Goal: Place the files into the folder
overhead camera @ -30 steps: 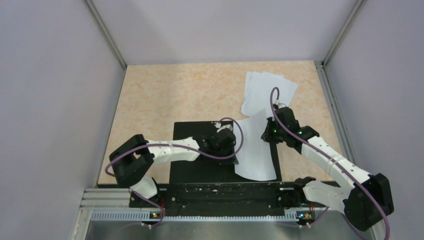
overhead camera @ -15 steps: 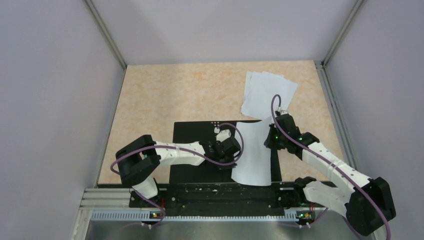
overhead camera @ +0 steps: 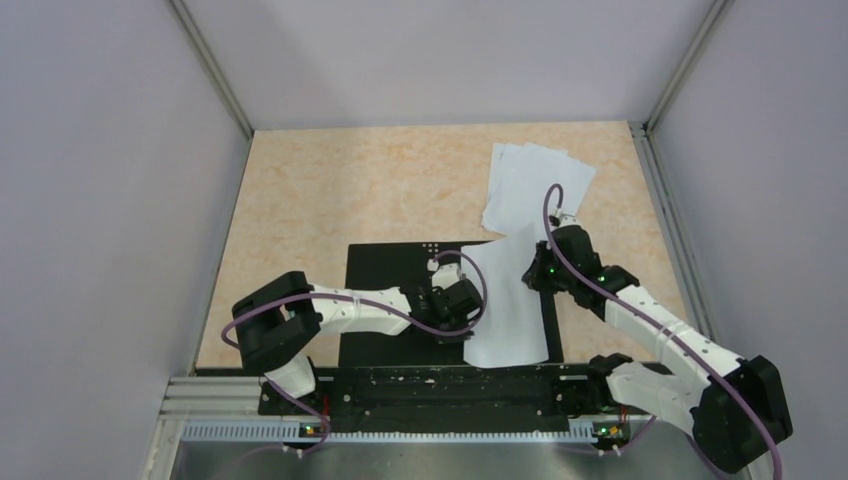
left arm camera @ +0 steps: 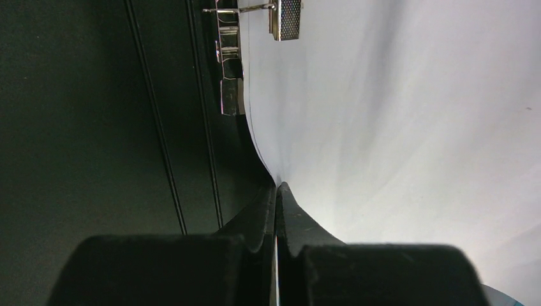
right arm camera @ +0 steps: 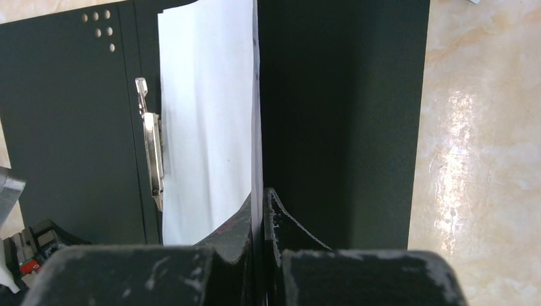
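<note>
The folder [overhead camera: 385,300] lies open near the front edge, black inner faces up. One white paper sheet [overhead camera: 508,300] is held over its right half. My left gripper [overhead camera: 462,312] is shut on the sheet's left edge. My right gripper [overhead camera: 536,272] is shut on its right edge. In the left wrist view the gripper [left arm camera: 276,191] pinches the sheet [left arm camera: 395,127] beside the metal spine clip [left arm camera: 229,95]. In the right wrist view the gripper [right arm camera: 260,197] pinches the sheet [right arm camera: 204,127] above the folder [right arm camera: 344,115], with the clip [right arm camera: 152,153] to the left. The remaining files [overhead camera: 530,180] lie stacked at the back right.
The tan table [overhead camera: 340,190] is bounded by grey walls with metal corner posts. A black rail [overhead camera: 430,385] with the arm bases runs along the near edge.
The sheet has barely moved and is still held up over the folder's right half. My left gripper has moved slightly toward the near edge, and my right gripper has barely moved.
</note>
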`<action>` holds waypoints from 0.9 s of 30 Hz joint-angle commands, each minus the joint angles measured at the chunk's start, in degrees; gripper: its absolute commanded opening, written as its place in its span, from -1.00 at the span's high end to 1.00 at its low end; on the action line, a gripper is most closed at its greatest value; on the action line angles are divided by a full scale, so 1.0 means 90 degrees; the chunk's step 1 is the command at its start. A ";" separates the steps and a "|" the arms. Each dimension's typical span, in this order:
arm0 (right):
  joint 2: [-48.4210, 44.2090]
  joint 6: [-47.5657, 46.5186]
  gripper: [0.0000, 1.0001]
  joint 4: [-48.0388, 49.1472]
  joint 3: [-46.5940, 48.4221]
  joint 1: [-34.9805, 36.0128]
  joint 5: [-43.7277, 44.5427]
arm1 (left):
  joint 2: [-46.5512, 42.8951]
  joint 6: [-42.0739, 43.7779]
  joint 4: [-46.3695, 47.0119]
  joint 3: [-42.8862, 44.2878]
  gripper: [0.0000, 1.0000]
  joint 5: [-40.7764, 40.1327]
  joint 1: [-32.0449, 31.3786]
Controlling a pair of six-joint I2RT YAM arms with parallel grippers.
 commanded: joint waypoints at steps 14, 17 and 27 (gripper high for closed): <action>0.1036 -0.0443 1.00 0.0254 0.0371 -0.0051 0.0126 | -0.0278 0.0354 -0.0910 0.0332 0.30 -0.0130 -0.0061; 0.1132 -0.0490 1.00 0.0176 0.0432 -0.0051 0.0217 | -0.0545 0.0425 -0.1314 0.0336 0.21 -0.0367 -0.0051; 0.1330 -0.0571 1.00 0.0194 0.0458 -0.0051 0.0372 | -0.0790 0.0524 -0.1528 0.0110 0.23 -0.0534 0.0135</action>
